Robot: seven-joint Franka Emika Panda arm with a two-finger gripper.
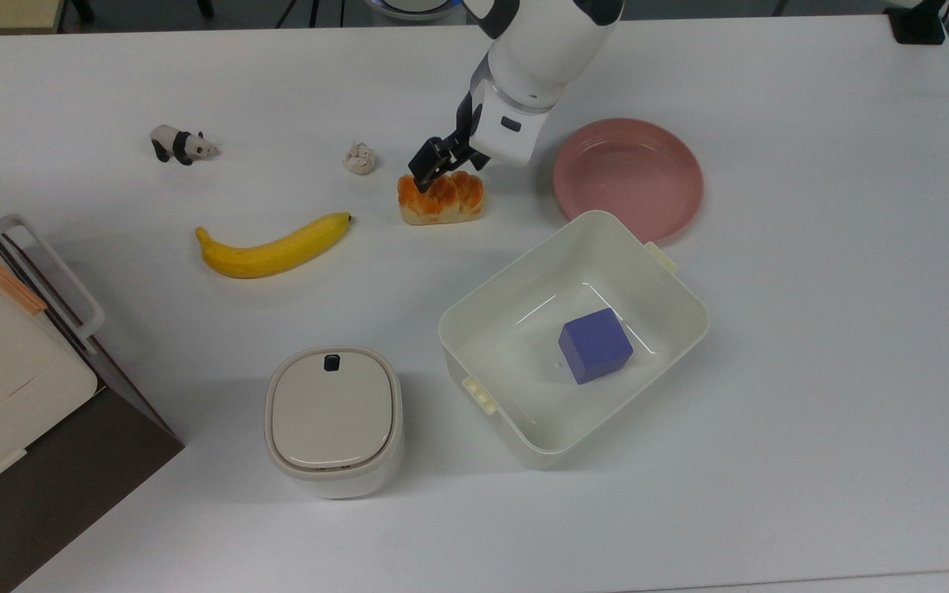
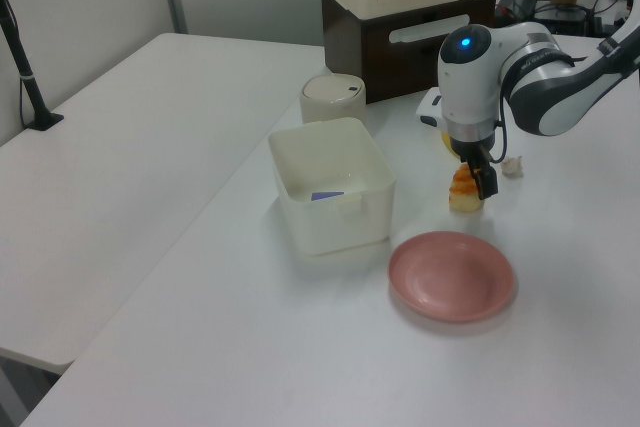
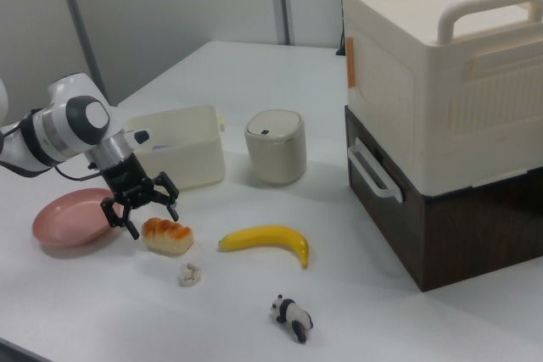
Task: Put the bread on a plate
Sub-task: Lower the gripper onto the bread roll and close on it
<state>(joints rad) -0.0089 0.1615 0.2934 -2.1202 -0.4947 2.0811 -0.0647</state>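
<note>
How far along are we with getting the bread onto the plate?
Nothing is finished yet. The bread sits on the table, apart from the pink plate, which holds nothing. In hand: the open gripper hovers at the loaf, not gripping it. Left: grasp, lift, carry over, set down.
</note>
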